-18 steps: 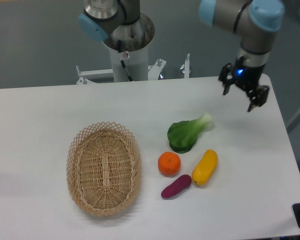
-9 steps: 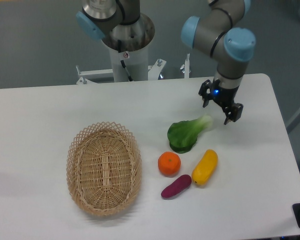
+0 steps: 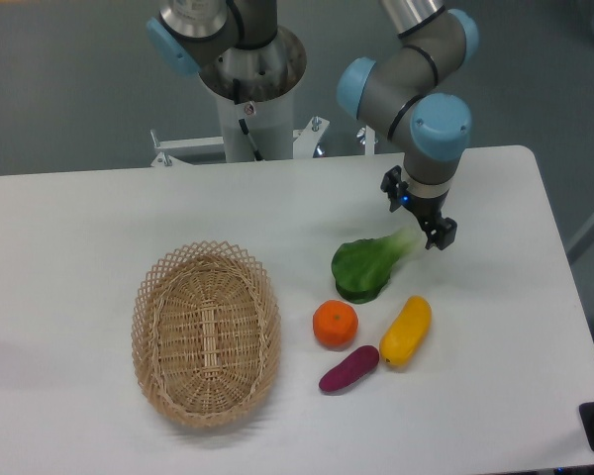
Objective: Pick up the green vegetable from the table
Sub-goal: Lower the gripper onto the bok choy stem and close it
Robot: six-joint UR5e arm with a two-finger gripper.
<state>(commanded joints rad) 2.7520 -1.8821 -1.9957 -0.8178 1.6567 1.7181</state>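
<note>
The green vegetable [image 3: 364, 265] lies on the white table [image 3: 99, 218] right of centre, dark leafy head toward the lower left and pale stalk toward the upper right. My gripper [image 3: 418, 219] is open and hangs just above the stalk end, one finger [image 3: 390, 184] at the upper left and the other [image 3: 442, 236] at the lower right. The stalk tip is partly covered by the gripper. The gripper holds nothing.
A woven wicker basket [image 3: 206, 331] stands at the left. An orange [image 3: 335, 324], a yellow oblong fruit [image 3: 406, 331] and a purple eggplant-like piece [image 3: 348, 369] lie just in front of the vegetable. The robot base [image 3: 247, 89] stands behind the table's far edge.
The gripper has moved left and toward the front, from near the table's far right corner to just above the vegetable's stalk. The objects have not moved.
</note>
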